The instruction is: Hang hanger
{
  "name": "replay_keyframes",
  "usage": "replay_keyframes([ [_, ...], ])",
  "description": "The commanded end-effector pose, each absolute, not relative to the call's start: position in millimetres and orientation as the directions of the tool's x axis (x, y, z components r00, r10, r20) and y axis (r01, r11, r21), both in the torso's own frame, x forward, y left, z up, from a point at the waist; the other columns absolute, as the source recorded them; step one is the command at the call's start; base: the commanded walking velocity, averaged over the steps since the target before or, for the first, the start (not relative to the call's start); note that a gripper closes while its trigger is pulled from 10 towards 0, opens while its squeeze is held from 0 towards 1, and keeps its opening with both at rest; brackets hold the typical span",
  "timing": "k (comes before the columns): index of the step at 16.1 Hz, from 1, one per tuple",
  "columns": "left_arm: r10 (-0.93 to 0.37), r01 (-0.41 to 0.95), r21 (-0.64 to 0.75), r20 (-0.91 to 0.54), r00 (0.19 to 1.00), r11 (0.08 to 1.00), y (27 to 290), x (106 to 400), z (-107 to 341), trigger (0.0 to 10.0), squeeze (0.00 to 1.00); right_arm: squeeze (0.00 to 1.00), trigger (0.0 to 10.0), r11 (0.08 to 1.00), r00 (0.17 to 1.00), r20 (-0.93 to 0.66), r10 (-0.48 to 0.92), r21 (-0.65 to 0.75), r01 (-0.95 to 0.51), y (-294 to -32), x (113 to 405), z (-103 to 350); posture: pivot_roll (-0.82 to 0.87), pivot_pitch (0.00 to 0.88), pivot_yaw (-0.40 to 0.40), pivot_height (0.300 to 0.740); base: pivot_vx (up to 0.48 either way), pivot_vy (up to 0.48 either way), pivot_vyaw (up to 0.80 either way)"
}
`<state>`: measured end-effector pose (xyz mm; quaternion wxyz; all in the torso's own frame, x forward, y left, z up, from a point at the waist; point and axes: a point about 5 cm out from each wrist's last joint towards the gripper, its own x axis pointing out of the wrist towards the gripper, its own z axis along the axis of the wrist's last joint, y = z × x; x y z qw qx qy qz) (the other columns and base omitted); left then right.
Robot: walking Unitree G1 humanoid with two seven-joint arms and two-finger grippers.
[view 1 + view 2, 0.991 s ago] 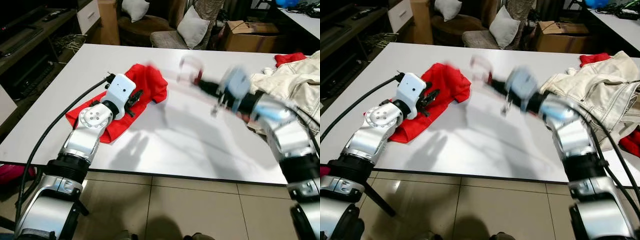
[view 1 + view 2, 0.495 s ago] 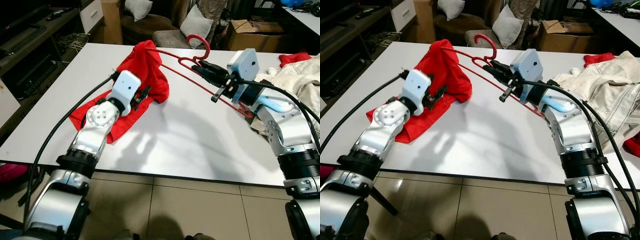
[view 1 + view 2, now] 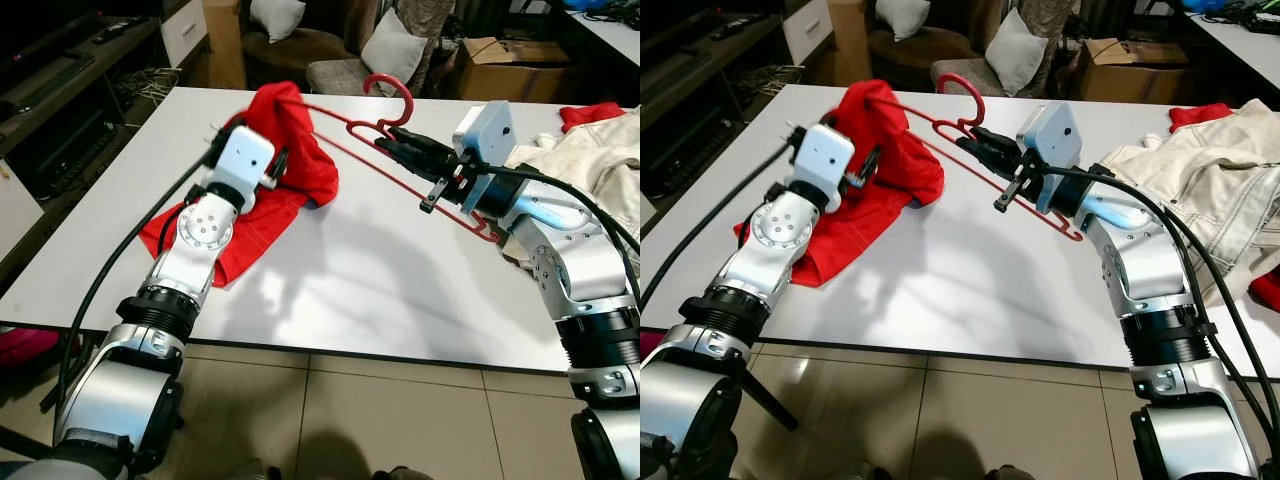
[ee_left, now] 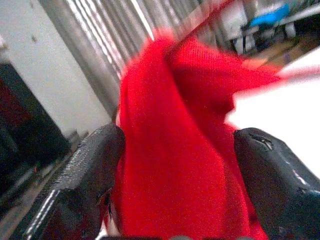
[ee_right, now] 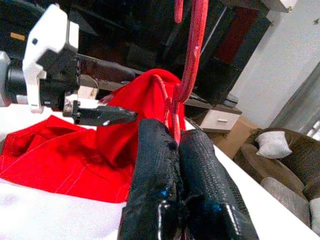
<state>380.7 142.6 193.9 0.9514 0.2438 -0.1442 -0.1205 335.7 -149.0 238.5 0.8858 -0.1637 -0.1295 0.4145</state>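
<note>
A red hanger (image 3: 372,128) is held above the white table (image 3: 350,270) with its hook up. My right gripper (image 3: 397,141) is shut on its neck, and the right wrist view shows the pinch (image 5: 175,140). One hanger arm runs inside a red garment (image 3: 295,165) and lifts a peak of it; the rest of the cloth lies on the table. The other arm slants down to the right past my right wrist. My left gripper (image 4: 177,135) is open at that raised cloth, with red fabric between its spread fingers (image 4: 95,170).
A beige garment (image 3: 590,165) is heaped at the table's right side with a red cloth (image 3: 585,115) behind it. Beyond the far edge are a cardboard box (image 3: 495,60) and armchairs with cushions (image 3: 390,50). A dark TV stand (image 3: 60,90) runs along the left.
The right gripper, blurred a second ago, has raised the hanger and a peak of the red garment. The left gripper has moved up to that raised cloth.
</note>
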Motion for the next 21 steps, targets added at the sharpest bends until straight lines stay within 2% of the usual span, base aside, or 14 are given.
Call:
replay_keyframes([
  [1,-0.352,0.169,0.532,0.264,0.898,0.830,139,378,205,10.0,0.64,0.00,10.0,0.599,0.612,0.113,0.783,-0.402,-0.692,-150,331,243,-0.14,0.000,0.079,0.740,0.000,0.000,0.00],
  [2,-0.346,0.151,0.533,0.288,0.893,0.833,141,377,208,10.0,0.57,0.00,10.0,0.596,0.610,0.109,0.785,-0.402,-0.695,-150,331,243,-0.14,0.000,0.080,0.740,0.000,0.000,0.00],
  [4,-0.318,0.103,0.527,0.336,0.887,0.844,147,376,212,10.0,0.56,0.00,10.0,0.589,0.604,0.104,0.790,-0.402,-0.701,-151,329,243,-0.14,0.000,0.078,0.740,0.000,0.000,0.00],
  [5,-0.306,0.117,0.548,0.268,0.913,0.828,150,380,202,10.0,0.38,0.00,10.0,0.586,0.600,0.106,0.793,-0.400,-0.705,-150,328,244,-0.13,0.000,0.074,0.740,0.000,0.000,0.00],
  [6,-0.298,0.124,0.560,0.231,0.926,0.819,152,381,196,10.0,0.25,0.00,10.0,0.581,0.593,0.109,0.798,-0.400,-0.709,-150,328,245,-0.13,0.000,0.075,0.740,0.000,0.000,0.00],
  [7,-0.280,0.152,0.558,0.150,0.948,0.816,155,385,186,10.0,0.08,0.00,10.0,0.572,0.578,0.119,0.807,-0.398,-0.717,-148,326,247,-0.13,0.000,0.074,0.740,0.000,0.000,0.00],
  [8,-0.274,0.163,0.556,0.123,0.954,0.815,155,387,182,10.0,0.00,0.00,10.0,0.570,0.573,0.124,0.810,-0.396,-0.720,-148,326,248,-0.13,0.000,0.076,0.740,0.000,0.000,0.00],
  [9,-0.276,0.183,0.520,0.107,0.955,0.835,155,387,180,10.0,0.00,0.00,10.0,0.567,0.569,0.127,0.813,-0.397,-0.722,-147,325,249,-0.14,0.000,0.077,0.740,0.000,0.000,0.00],
  [10,-0.276,0.186,0.505,0.109,0.955,0.843,155,388,181,4.9,0.00,0.00,10.0,0.562,0.563,0.127,0.816,-0.398,-0.725,-146,324,249,-0.14,0.000,0.079,0.740,0.000,0.000,0.00],
  [11,-0.273,0.179,0.507,0.117,0.955,0.843,155,388,182,0.6,0.00,0.00,10.0,0.553,0.555,0.123,0.823,-0.399,-0.732,-146,322,250,-0.14,0.000,0.080,0.740,0.000,0.000,0.00],
  [12,-0.268,0.174,0.502,0.121,0.956,0.847,156,388,183,0.0,0.00,0.00,10.0,0.545,0.548,0.118,0.828,-0.399,-0.738,-146,320,249,-0.14,0.000,0.080,0.740,0.000,0.000,0.00],
  [21,-0.228,0.146,0.456,0.130,0.965,0.878,167,391,186,0.0,0.00,0.00,10.0,0.532,0.539,0.106,0.836,-0.399,-0.747,-146,319,248,-0.13,0.000,0.080,0.740,0.000,0.000,0.00],
])
